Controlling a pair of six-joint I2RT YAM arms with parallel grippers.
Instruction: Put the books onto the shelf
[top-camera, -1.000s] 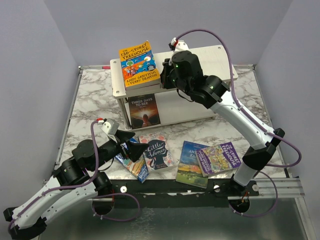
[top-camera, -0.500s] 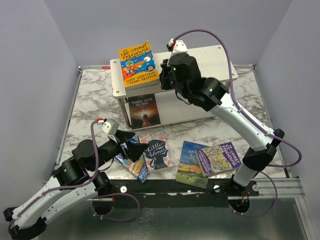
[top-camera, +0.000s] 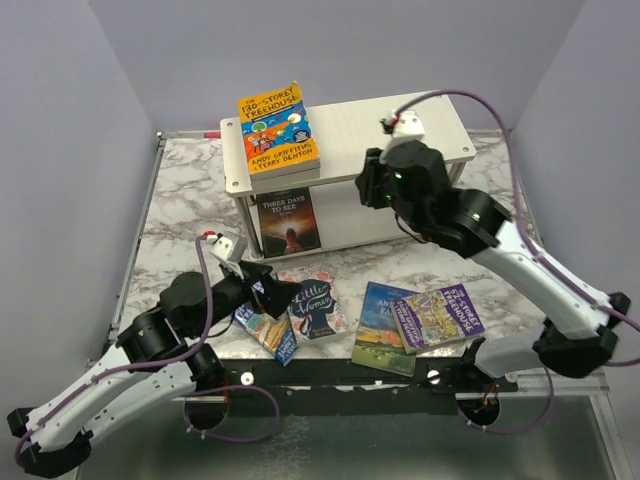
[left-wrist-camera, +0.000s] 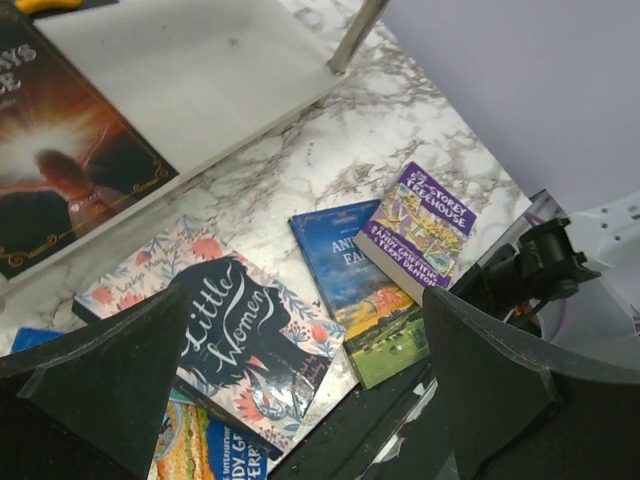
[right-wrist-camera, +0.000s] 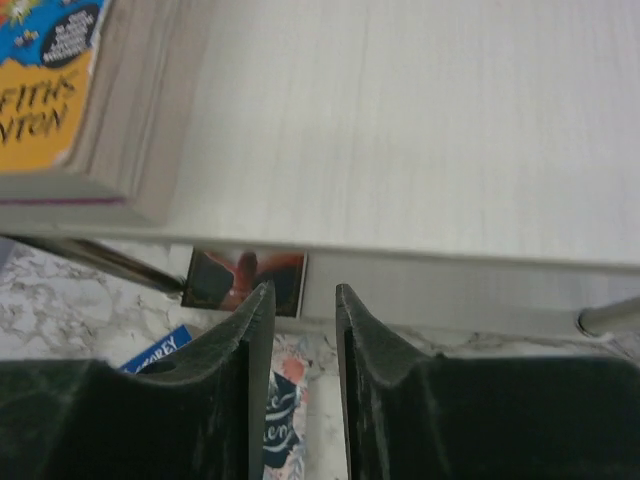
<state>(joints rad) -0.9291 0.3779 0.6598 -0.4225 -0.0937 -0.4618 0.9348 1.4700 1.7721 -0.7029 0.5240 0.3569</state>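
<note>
Top external view: the left end effector (top-camera: 268, 297) hangs spread wide and empty high above the pale floral "Little Women" paperback (top-camera: 317, 308). That book lies flat on the white marble tabletop (top-camera: 190, 190), partly over a blue "Treehouse" paperback (top-camera: 268, 332), and looks like the next pick. Because it lies flat, one finger would need to slip under a free edge, and the corner nearest the tabletop's front edge seems the easiest way in.

The right end effector (top-camera: 368, 190) hovers off the front of the pale wood-grain two-tier shelf (top-camera: 400, 125), its jaws narrowly parted with nothing between them. An orange "Treehouse" paperback (top-camera: 278, 130) occupies the top board's left end, and a dark "Three Days to See" paperback (top-camera: 289, 222) lies on the lower board. The top board's middle and right are bare. The blue landscape "Animal Farm" paperback (top-camera: 380, 328) and the purple "Treehouse" paperback (top-camera: 438, 316) overlap near the front edge, well apart from the left arm.
</note>
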